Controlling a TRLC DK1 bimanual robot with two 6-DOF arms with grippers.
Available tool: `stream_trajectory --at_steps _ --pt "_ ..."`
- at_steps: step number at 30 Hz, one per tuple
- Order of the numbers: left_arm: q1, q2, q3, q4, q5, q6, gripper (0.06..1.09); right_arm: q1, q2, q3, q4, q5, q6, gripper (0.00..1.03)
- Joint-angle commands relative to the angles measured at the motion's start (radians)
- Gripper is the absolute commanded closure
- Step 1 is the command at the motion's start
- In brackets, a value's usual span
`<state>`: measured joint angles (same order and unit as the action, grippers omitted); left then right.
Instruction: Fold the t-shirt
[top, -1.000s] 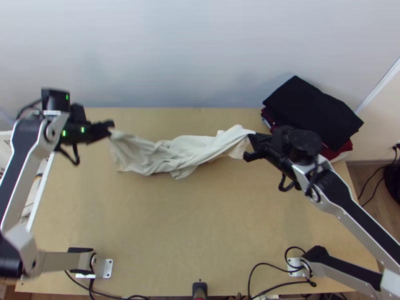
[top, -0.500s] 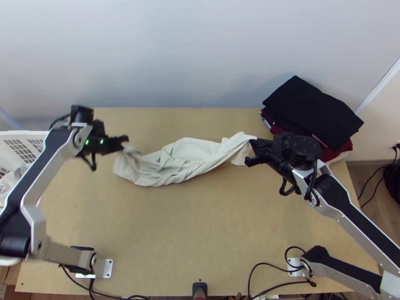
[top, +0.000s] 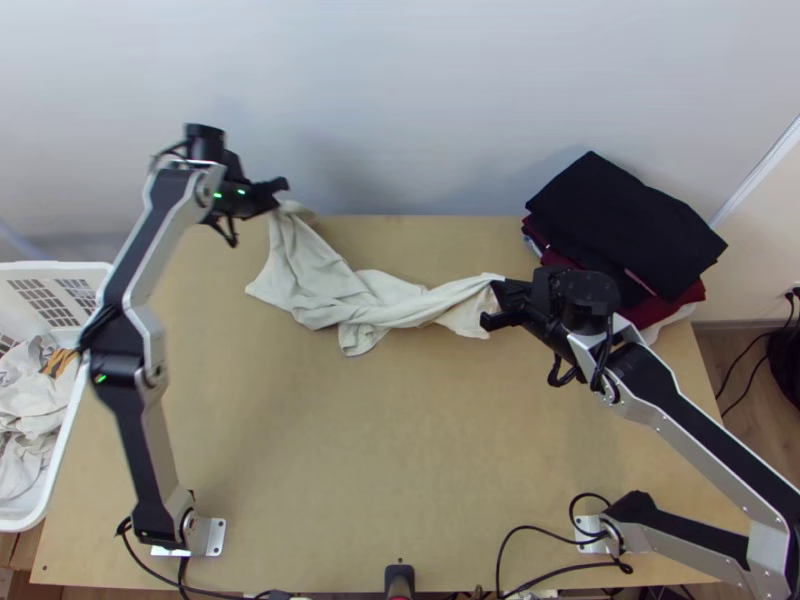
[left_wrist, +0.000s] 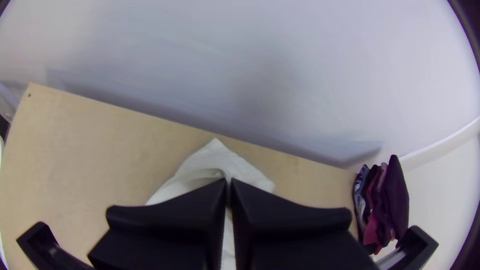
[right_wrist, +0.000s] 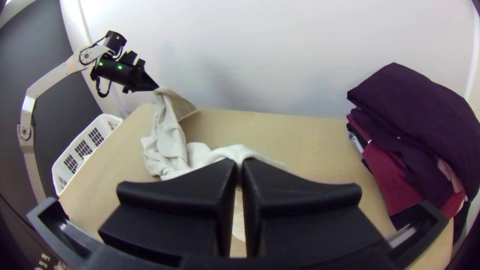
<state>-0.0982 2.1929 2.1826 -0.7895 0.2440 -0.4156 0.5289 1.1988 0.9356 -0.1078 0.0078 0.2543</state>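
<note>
Left fingers (left_wrist: 192, 202) clenched on a raised end of the white t-shirt (top: 318, 283); right fingers (right_wrist: 200, 195) grip the other. Cloth bunched, twisted between, low over the bench (top: 400, 450). Spreading stage, probably; next wants untwisting, then laying flat.

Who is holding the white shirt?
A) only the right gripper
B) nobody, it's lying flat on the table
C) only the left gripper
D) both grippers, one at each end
D: the left gripper pinches one end of the white shirt, lifted up, and the right gripper pinches the other end.
</note>
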Motion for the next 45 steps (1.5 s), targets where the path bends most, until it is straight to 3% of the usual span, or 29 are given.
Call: stream_trajectory --at_steps 1,3,6,8,13,16,20,24,28,29,36,45 --pt "-0.024 0.096 0.036 -0.011 0.003 -0.014 0.55 0.002 0.008 -0.021 0.02 0.0 0.003 1.0" --pt "-0.031 0.117 0.039 -0.007 0.003 0.001 0.33 0.005 0.008 -0.026 0.02 0.0 0.003 1.0" --pt "-0.028 0.117 0.042 -0.002 0.003 0.009 0.2 0.008 0.008 -0.038 0.02 0.0 0.005 1.0" --pt "-0.014 0.088 0.045 0.001 0.003 0.008 0.18 0.013 0.008 -0.044 0.02 0.001 0.005 1.0" --pt "0.048 -0.012 0.046 0.016 0.017 0.018 0.18 0.02 0.013 -0.047 0.02 0.001 0.011 1.0" --pt "0.098 -0.055 0.045 -0.028 0.1 0.047 0.18 0.023 0.016 -0.047 0.019 0.001 0.016 1.0" --pt "0.147 -0.091 0.014 -0.166 0.158 0.178 0.18 0.029 0.016 -0.047 0.017 0.001 0.022 1.0" --pt "0.186 -0.122 -0.095 -0.254 0.161 0.299 0.22 0.034 0.016 -0.044 0.014 0.001 0.022 1.0" --pt "0.221 -0.202 -0.31 -0.134 0.161 0.333 0.49 0.034 0.016 -0.037 0.007 0.001 0.022 1.0" --pt "0.224 -0.222 -0.353 -0.113 0.161 0.337 0.52 0.034 0.016 -0.035 0.005 0.001 0.022 1.0" --pt "0.222 -0.24 -0.511 -0.079 0.1 0.405 0.51 0.037 0.019 -0.021 -0.009 0.0 0.022 1.0" --pt "0.21 -0.236 -0.564 -0.028 0.09 0.414 0.51 0.046 0.035 -0.004 -0.01 0.0 0.022 1.0"
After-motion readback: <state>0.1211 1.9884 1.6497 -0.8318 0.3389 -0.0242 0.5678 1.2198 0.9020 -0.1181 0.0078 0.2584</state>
